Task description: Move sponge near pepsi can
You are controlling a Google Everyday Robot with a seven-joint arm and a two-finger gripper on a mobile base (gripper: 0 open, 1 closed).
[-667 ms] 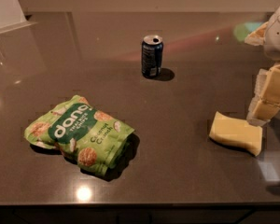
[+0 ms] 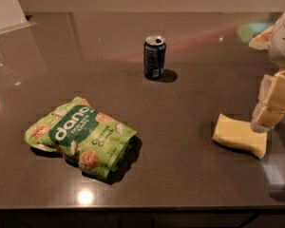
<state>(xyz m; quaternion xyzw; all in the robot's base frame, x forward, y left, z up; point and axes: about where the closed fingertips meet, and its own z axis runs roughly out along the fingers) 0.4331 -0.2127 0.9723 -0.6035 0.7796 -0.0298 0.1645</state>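
Observation:
The pale yellow sponge point(image 2: 240, 136) lies flat on the dark table at the right, towards the front. The dark blue pepsi can point(image 2: 154, 57) stands upright at the back centre, well to the left of the sponge and farther back. My gripper point(image 2: 270, 109) comes in from the right edge, and in the picture its lower end is by the sponge's right end. I cannot tell how high it is or whether it touches the sponge.
A green snack bag point(image 2: 80, 136) lies at the front left. The table's front edge point(image 2: 142, 208) runs along the bottom. A pale wall and a white object point(image 2: 4, 8) stand at the back left.

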